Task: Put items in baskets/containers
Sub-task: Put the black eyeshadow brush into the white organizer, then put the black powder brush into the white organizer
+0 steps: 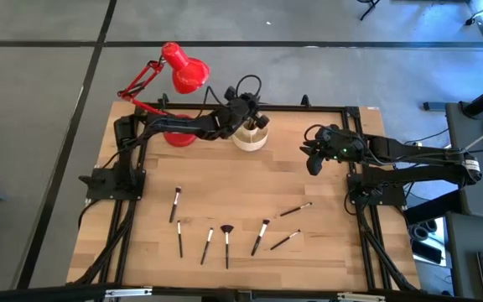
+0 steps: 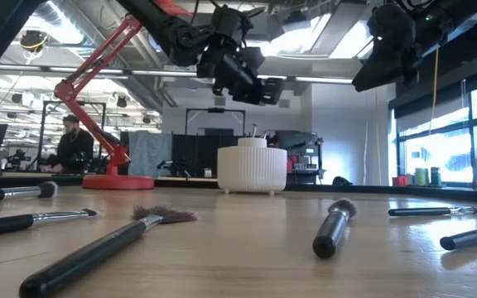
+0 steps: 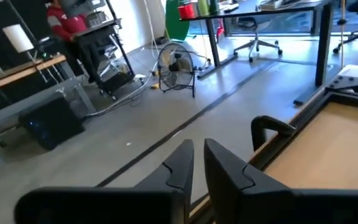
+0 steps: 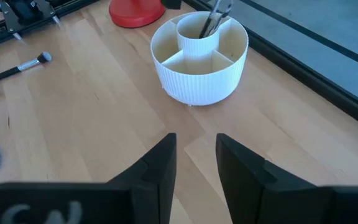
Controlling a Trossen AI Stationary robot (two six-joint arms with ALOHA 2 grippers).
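Round cream organiser [image 4: 199, 59] standing at the far edge of the table [image 1: 225, 184], just beside the red lamp [image 1: 183, 75]. Its raised central cup holds a few dark-handled brushes [image 4: 211, 20]; the three outer compartments visible show nothing inside. Left tool [image 1: 248, 109] poised directly above the organiser, fingers [image 3: 182, 165] narrowly parted, holding nothing. Right tool [image 1: 315, 159] raised near the table's right edge, fingers moderately apart, holding nothing. Seven brushes [image 1: 226, 243] lie scattered across the near half of the table.

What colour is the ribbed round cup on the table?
Cream-white cup, best seen in the right wrist view.
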